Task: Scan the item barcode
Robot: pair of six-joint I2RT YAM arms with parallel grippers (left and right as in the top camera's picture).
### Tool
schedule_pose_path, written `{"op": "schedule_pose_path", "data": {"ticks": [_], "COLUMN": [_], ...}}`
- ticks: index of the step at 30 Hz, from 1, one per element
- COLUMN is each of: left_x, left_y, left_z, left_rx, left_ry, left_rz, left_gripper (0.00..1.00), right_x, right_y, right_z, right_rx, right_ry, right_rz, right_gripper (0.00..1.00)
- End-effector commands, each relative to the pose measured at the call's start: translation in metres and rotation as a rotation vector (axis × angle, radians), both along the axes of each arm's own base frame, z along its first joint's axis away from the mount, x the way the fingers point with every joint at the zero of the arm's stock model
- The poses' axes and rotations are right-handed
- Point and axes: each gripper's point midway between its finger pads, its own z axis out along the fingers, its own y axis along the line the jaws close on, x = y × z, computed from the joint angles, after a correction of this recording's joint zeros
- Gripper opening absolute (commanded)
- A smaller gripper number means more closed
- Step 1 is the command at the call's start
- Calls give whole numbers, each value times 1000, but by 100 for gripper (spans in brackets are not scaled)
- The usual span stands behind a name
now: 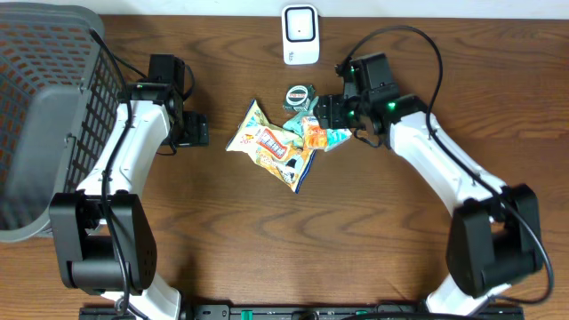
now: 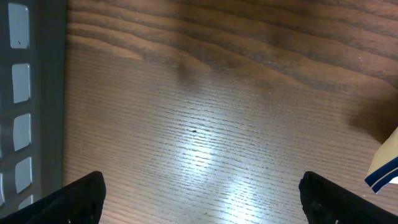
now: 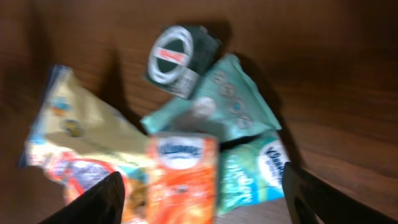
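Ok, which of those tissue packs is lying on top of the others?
The orange pack. It overlaps the pale green pack and the blue-green pack behind it, and it is the only orange one.

We count five small goods in the heap: one yellow snack bag (image 1: pixel 267 147), one dark green box (image 3: pixel 177 61), one teal patterned pouch (image 3: pixel 217 109), one orange tissue pack (image 3: pixel 180 174) and one teal tissue pack (image 3: pixel 255 171), which makes two tissue packs. Around them we count one white scanner (image 1: pixel 300 34), one grey mesh basket (image 1: pixel 53 107) and one wooden table (image 1: pixel 356 249). We also count two robot arms, one left arm (image 1: pixel 133 133) and one right arm (image 1: pixel 444 164).
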Motion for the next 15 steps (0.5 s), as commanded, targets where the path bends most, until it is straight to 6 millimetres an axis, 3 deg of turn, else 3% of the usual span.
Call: {"op": "schedule_pose_path", "data": {"ticks": [1,8,11,13,15], "left_x": [-2,-2,-2,-2,-2], "left_y": [1,1,1,1,1], "left_z": [-1,-1,-1,-1,-1], "left_rx": [8,8,8,7,8], "left_ry": [8,7,8,8,8], "left_rz": [-3,-3,-3,-4,-3], "left_gripper": [98,98,98,97,98], "right_x": [1,-3,-6,-4,-4], "right_y": [4,22,22,12,4], "right_z": [-15,-38,-56,-72,-79], "right_rx": [95,228,207,149,107], "right_ry": [67,146,181,200,211], "right_rz": [44,124,117,81,55], "right_gripper": [61,63,54,44,40]}}
